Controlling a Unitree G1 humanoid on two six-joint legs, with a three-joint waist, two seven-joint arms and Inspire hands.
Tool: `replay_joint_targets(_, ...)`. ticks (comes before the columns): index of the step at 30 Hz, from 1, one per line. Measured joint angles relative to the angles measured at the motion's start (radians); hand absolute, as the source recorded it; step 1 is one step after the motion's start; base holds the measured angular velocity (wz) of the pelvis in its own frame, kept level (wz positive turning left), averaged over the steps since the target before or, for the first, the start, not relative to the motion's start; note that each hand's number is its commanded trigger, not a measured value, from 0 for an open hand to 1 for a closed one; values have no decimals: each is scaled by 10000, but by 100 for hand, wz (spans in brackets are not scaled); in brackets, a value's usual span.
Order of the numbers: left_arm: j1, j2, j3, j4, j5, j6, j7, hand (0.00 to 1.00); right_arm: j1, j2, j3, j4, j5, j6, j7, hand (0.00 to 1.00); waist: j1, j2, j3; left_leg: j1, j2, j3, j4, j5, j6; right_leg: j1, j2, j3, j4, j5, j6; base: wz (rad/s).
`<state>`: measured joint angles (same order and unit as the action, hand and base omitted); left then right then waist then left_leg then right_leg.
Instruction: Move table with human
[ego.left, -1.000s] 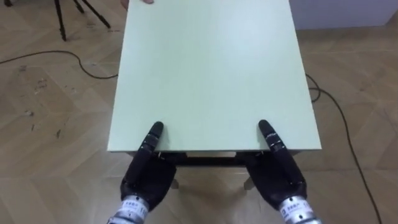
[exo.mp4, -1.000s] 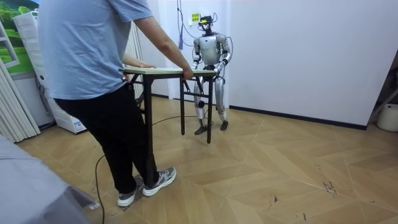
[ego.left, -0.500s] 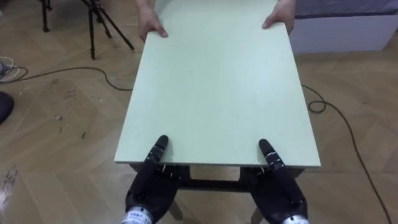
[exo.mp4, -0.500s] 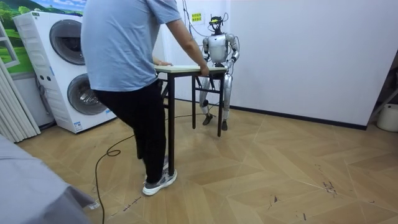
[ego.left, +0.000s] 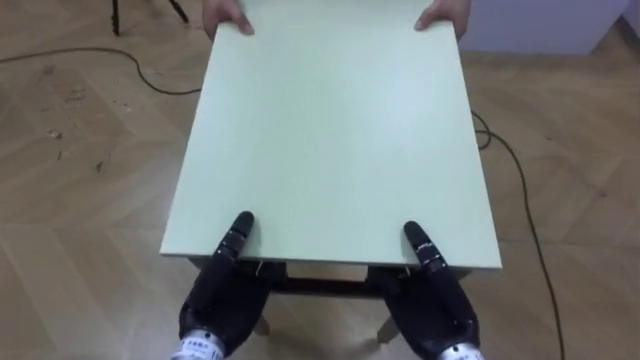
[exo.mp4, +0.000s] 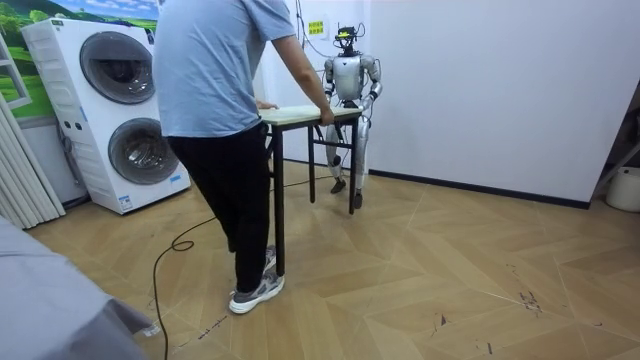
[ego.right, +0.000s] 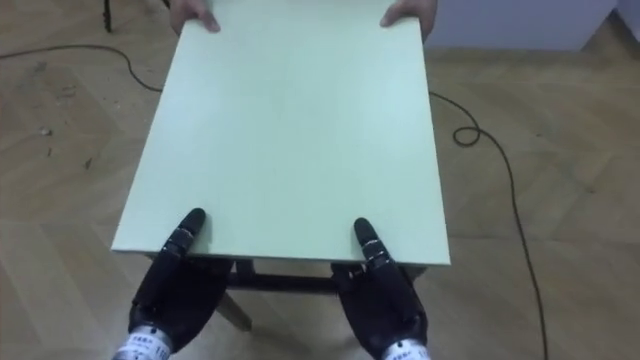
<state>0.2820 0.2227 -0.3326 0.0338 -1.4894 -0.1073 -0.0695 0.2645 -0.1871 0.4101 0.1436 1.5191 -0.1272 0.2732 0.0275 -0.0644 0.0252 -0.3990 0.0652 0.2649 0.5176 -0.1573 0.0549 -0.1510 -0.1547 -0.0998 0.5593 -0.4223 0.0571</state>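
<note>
Edging toward the room view's right, table (ego.left: 330, 130) and person (exo.mp4: 215, 90) push the carry on. Left robot hand (ego.left: 225, 295) and right robot hand (ego.left: 435, 300) keep thumbs atop; whether they clamp, cannot tell.

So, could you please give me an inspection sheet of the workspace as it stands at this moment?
Surface: table, pale green top, nothing seen on it.
Job's things: the table is held between the robot and a person; the person's hands grip the far edge.
Clutter: nothing seen.
Hands: left hand and right hand at the near edge, thumbs on top, the rest under the top.
Cables: dark cable runs over the floor to the right of the table.
Surroundings: wood floor, stacked washing machines, white wall.
</note>
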Motion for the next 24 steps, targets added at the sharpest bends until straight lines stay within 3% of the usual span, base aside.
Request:
replay_joint_targets(2, -116, -86, 59, 118, 0, -58, 9, 100, -291, 38, -15, 275, 113, 140, 5, 100, 56, 118, 49, -104, 163, -48, -245, 267, -178, -178, 353, 27, -231, 198, -152, -16)
replay_joint_targets(6, -36, -32, 20, 191, 6, -118, 5, 100, -234, 152, -16, 409, 73, 207, 7, 100, 169, 164, 35, -76, 543, -237, -1035, 1075, -399, -223, 882, -227, -1018, 920, -528, -7)
replay_joint_targets(13, 422, 136, -251, 182, -73, -100, -37, 100, 260, -6, 46, 408, -6, 135, 3, 100, 548, 294, -50, 158, 959, -239, -1481, 1671, -627, -237, 1389, -159, -1280, 1300, -853, -15)
replay_joint_targets(14, 416, 188, -278, 182, -95, -107, -35, 100, 267, -51, 97, 409, 34, 96, 2, 100, 597, 302, -51, 271, 931, -407, -1823, 1993, -717, -239, 1481, -166, -1344, 1387, -946, 11)
replay_joint_targets(15, 397, 202, -314, 170, -59, -166, -35, 100, 279, -40, 121, 407, 17, 29, 1, 100, 596, 366, -86, 303, 904, -833, -2212, 2381, -965, -240, 1620, -308, -1587, 1575, -1078, 15)
replay_joint_targets(16, 375, 181, -346, 156, -19, -241, -35, 100, 275, -33, 116, 401, 13, -17, 1, 100, 569, 399, -83, 309, 901, -1089, -2345, 2536, -1146, -247, 1621, -475, -1705, 1677, -1196, 13)
replay_joint_targets(17, 381, 106, -407, 155, -8, -363, -36, 100, 268, -33, 106, 401, 15, -38, 2, 100, 596, 435, -53, 261, 888, -1382, -1888, 2311, -1243, -254, 1530, -695, -1787, 1817, -1302, -7)
replay_joint_targets(18, 474, 55, -465, 159, -12, -469, -39, 100, 265, -50, 122, 403, -14, -51, -1, 100, 668, 510, -31, 251, 871, -1390, -652, 1414, -1112, -221, 1425, -1025, -1775, 1884, -1373, -16)
replay_joint_targets(19, 500, 18, -494, 160, -20, -469, -40, 100, 262, -55, 122, 404, -43, -95, -1, 100, 716, 579, -22, 251, 877, -1393, -2, 953, -1082, -217, 1412, -1111, -1772, 1910, -1418, -14)
replay_joint_targets(20, 519, -73, -572, 161, -44, -468, -40, 100, 264, -104, 99, 404, -234, -247, 0, 100, 718, 775, 3, 272, 927, -1434, 1178, 242, -1145, -223, 1416, -1353, -1771, 1957, -1488, 8)
replay_joint_targets(21, 523, -195, -624, 161, -45, -472, -40, 100, 267, -105, 59, 402, -374, -451, 5, 100, 604, 966, 39, 334, 972, -1530, 2157, -253, -1187, -251, 1423, -1653, -1757, 1979, -1547, 22)
replay_joint_targets(24, 525, -265, -648, 160, -135, -457, -12, 100, 260, -107, -6, 357, -594, -506, 5, 100, 337, 1093, 83, 1083, 1001, -1887, 3329, -920, -1184, -456, 1408, -1925, -1572, 1966, -1605, 28)
